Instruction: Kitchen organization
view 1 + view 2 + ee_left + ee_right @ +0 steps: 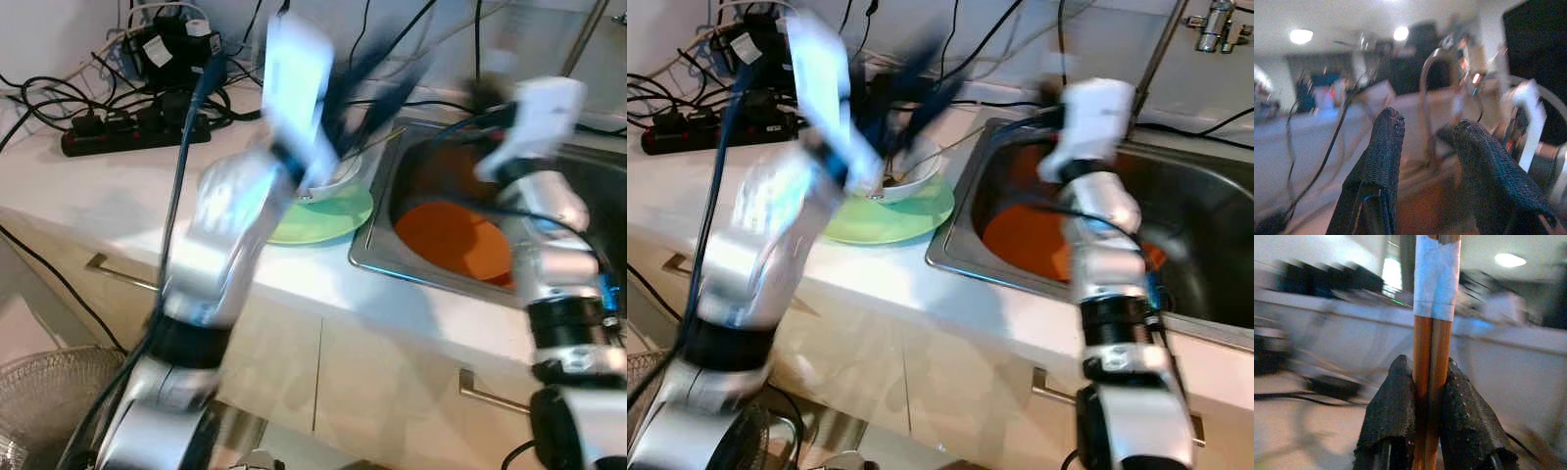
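Observation:
My left gripper [1427, 129] is open, its two black fingers apart with nothing between them. In the eye views it hangs blurred above a white bowl [345, 176] that sits on a light green plate [333, 220] on the counter. My right gripper [1430, 367] is shut on a pair of wooden chopsticks [1431, 333] bound with white tape near their top. The right arm [549, 211] reaches over the steel sink [377, 259], where an orange plate [451, 240] lies.
A black power strip [127, 132] with tangled cables lies at the back left of the white counter. A faucet [1215, 24] stands behind the sink. Cabinet handles [113, 272] stick out below the counter edge. A wire fan guard [49, 392] sits on the floor at left.

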### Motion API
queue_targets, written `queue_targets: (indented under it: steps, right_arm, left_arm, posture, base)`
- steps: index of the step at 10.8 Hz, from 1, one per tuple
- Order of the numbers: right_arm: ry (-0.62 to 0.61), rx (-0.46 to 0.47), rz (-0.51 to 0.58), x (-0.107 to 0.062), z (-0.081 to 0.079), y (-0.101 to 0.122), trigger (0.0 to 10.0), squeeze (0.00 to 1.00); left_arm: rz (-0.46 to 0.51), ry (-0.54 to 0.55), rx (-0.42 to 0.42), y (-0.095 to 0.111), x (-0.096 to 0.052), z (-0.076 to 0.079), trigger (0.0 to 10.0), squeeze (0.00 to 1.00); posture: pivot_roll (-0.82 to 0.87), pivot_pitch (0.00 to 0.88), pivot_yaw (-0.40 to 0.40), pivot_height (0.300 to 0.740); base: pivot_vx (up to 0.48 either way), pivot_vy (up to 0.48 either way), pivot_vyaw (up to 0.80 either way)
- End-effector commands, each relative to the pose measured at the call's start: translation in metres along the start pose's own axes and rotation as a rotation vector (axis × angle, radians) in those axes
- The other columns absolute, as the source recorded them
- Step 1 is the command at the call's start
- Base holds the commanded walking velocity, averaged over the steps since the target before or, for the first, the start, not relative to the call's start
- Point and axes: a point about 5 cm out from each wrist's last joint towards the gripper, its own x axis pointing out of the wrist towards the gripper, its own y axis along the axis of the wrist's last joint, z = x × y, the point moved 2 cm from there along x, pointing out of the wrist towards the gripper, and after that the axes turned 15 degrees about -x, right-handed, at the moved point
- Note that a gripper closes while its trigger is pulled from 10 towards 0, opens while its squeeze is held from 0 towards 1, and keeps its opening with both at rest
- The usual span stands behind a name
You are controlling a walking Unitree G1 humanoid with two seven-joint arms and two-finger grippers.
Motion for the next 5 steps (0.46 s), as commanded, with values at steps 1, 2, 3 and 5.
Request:
queue_targets:
  steps: [1, 2, 3, 5]
  right_arm:
    - [-0.065, 0.002, -0.009, 0.005, 0.01, 0.002, 10.0, 0.0]
    - [-0.124, 0.002, -0.055, 0.003, 0.016, -0.01, 10.0, 0.0]
    - [-0.131, 0.0, -0.086, 0.001, 0.013, -0.019, 10.0, 0.0]
    - [-0.16, 0.006, -0.103, -0.003, 0.009, -0.029, 10.0, 0.0]
  left_arm:
    - [-0.003, 0.013, 0.028, 0.002, -0.002, -0.001, 10.0, 0.0]
    - [-0.003, 0.143, 0.043, -0.001, -0.018, -0.025, 10.0, 0.0]
    - [-0.017, 0.16, 0.041, -0.005, -0.027, -0.029, 10.0, 0.0]
    - [-0.045, 0.126, 0.018, -0.02, -0.034, -0.018, 10.0, 0.0]
  posture:
    - [0.22, 0.031, 0.007, 0.725]
    - [0.22, 0.035, -0.002, 0.725]
    - [0.23, 0.036, -0.007, 0.725]
    - [0.23, 0.037, -0.01, 0.725]
  base:
    - [0.0, 0.0, 0.0]
    - [0.0, 0.0, 0.0]
    - [0.0, 0.0, 0.0]
    - [0.0, 0.0, 0.0]
